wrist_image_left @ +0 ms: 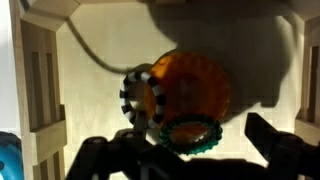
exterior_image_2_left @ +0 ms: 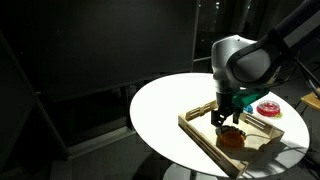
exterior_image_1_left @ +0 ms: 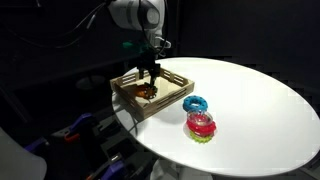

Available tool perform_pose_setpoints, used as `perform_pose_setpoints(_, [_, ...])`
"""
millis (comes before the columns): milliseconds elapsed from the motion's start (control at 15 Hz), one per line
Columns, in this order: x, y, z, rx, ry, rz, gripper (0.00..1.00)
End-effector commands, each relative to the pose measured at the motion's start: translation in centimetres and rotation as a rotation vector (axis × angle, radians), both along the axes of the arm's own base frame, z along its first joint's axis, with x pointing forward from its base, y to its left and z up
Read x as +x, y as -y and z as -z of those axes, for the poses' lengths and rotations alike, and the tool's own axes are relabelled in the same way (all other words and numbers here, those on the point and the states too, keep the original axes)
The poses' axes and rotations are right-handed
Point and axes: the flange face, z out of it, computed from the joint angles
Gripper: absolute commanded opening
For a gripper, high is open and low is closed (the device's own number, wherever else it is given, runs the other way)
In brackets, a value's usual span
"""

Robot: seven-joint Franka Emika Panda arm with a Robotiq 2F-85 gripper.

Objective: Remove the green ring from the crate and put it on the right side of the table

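Dark room, white table (exterior_image_1_left: 262, 105) | crate (exterior_image_1_left: 170, 103) | green ring (wrist_image_left: 190, 133) tilted, touching orange ring (wrist_image_left: 195, 85) | fingers (wrist_image_left: 280, 146) apart, astride it

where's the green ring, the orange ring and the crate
green ring (wrist_image_left: 200, 146), wrist view, lower rim
orange ring (wrist_image_left: 205, 80), wrist view, broad top face
crate (wrist_image_left: 40, 100), wrist view, slatted side wall
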Motion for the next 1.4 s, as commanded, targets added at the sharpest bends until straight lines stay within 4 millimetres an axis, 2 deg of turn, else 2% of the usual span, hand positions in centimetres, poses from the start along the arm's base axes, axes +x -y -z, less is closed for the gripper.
perform_pose_setpoints(0, [1.1, -0.1, 0.7, -0.013, 0.004, 0.003, 1.00])
perform_pose_setpoints(467, [1.5, 0.1, 2.0, -0.019, -0.010, 0.009, 1.00])
perform_pose_setpoints(600, [1.6, 0.1, 2.2, -0.021, -0.013, 0.011, 0.73])
perform_pose_setpoints(867, [2.2, 0.1, 1.6, -0.023, -0.001, 0.018, 0.42])
perform_pose_setpoints(1333, [2.7, 1.0, 0.1, -0.011, 0.011, 0.039, 0.42])
